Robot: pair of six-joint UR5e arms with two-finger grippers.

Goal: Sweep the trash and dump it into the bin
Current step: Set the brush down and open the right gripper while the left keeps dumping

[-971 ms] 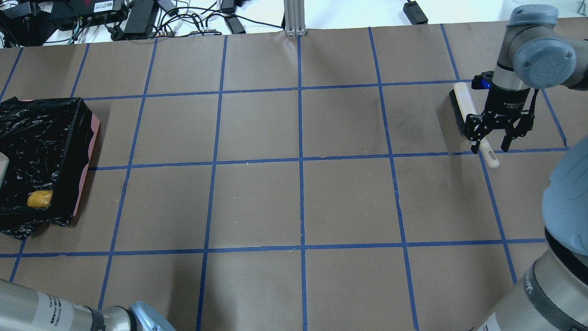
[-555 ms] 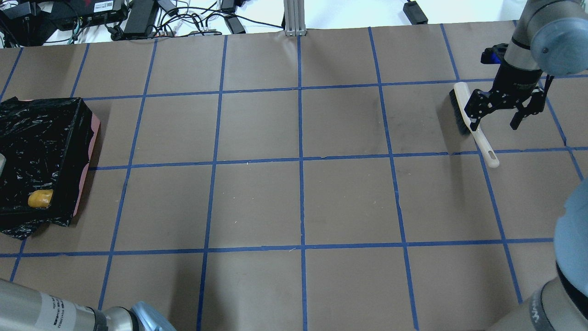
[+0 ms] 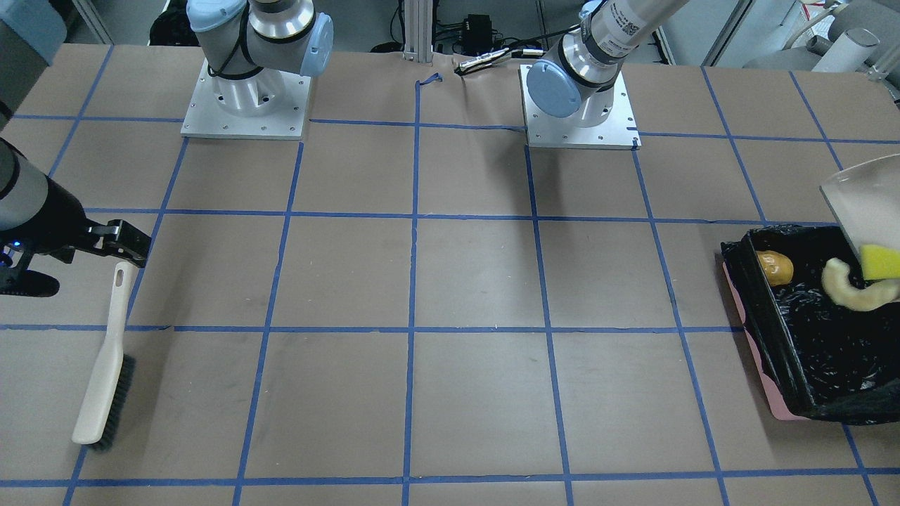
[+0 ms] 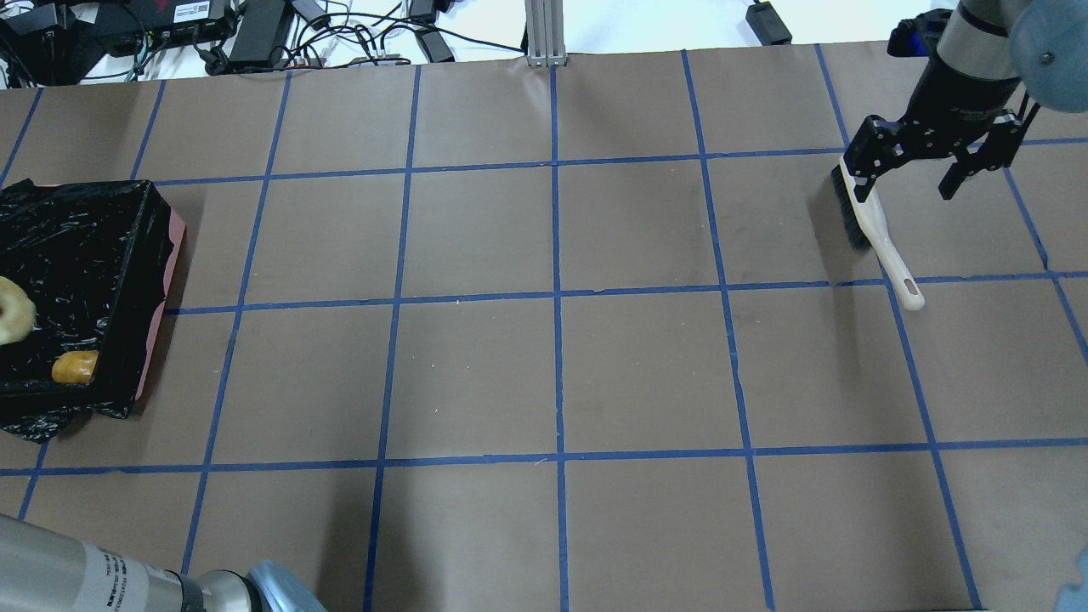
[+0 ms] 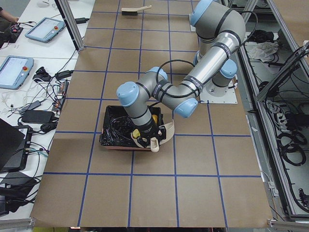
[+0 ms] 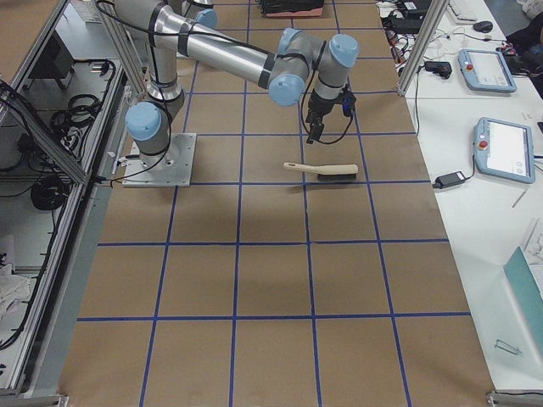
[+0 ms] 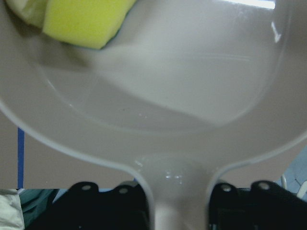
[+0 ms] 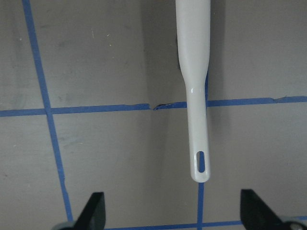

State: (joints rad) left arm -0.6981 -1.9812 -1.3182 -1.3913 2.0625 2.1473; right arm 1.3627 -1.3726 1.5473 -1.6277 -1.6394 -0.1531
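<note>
The left arm folds down at the lower middle of the exterior left view, with its wrist bent over the rectangular bin lined with crinkly black plastic [image 5: 116, 133]. The left tool [image 7: 175, 203] is clamped on the handle of a beige plastic dustpan [image 7: 182, 86], with black fingers [image 7: 110, 201] on either side of the handle. At the right edge of the front-facing view the dustpan [image 3: 854, 193] is tipped lip-down over the bin [image 3: 773, 337].

The bright yellow sponge-like wedge [image 3: 880, 261] sits at the pan's lower lip. The pale cream curved crescent slice [image 3: 854, 289] is just below it, over the bin's black inside; whether it touches the pan cannot be told. The orange-brown lumpy oval [image 3: 775, 268] lies inside the bin, in its upper-left corner in that view, apart from the pan.

The right arm reaches into the upper right of the overhead view. The right tool [image 4: 903, 180] points down, spread wide and empty. It is raised above a cream-handled hand brush with dark bristles [image 4: 880, 242], which lies flat on the brown-paper table [image 4: 552, 365].

The right wrist view shows the brush handle [image 8: 194, 96] and its hang hole lying between the wide-apart fingertips [image 8: 93, 213]. The wedge [image 7: 81, 21] shows in the left wrist view, close against the pan's lip. The overhead view catches only the slice [image 4: 13, 310] at its left edge and the oval [image 4: 74, 367].
</note>
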